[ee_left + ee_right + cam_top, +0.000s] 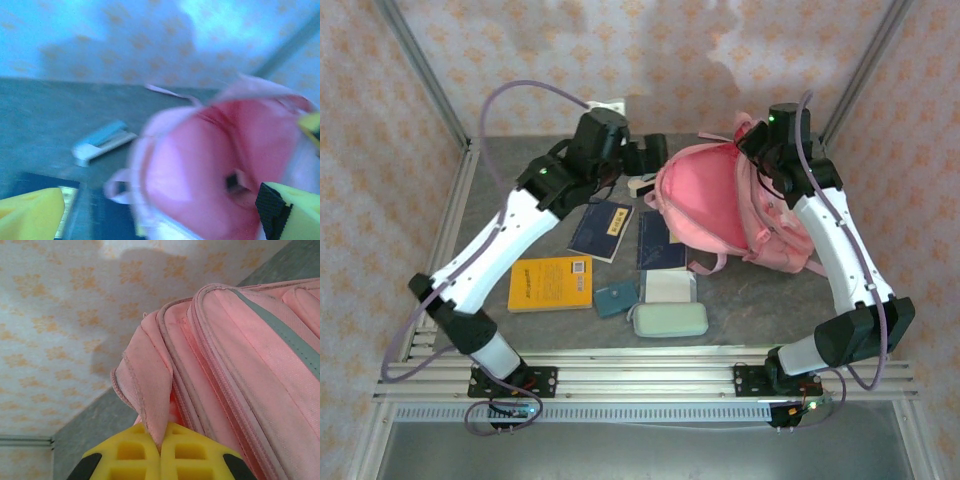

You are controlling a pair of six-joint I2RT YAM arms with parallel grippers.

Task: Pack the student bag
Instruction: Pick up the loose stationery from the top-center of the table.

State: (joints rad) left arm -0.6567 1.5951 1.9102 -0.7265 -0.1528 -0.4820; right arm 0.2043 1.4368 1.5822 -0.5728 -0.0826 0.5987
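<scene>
Right wrist: right claw (161, 440) pinching a rim fold of student bag (240, 365); left claw (160, 215) wide, bag mouth just ahead.

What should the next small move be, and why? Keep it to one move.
Probably lower the left gripper, which is open with nothing held, onto the dark blue book beside the student bag's mouth. The right gripper is shut on a flap of the bag's rim, holding the mouth open, and that book lies unpacked closest to it.

Bright, even light; left wrist view blue-cast, blurred; right wrist sharp; soft shadows on wall (60, 340).
</scene>
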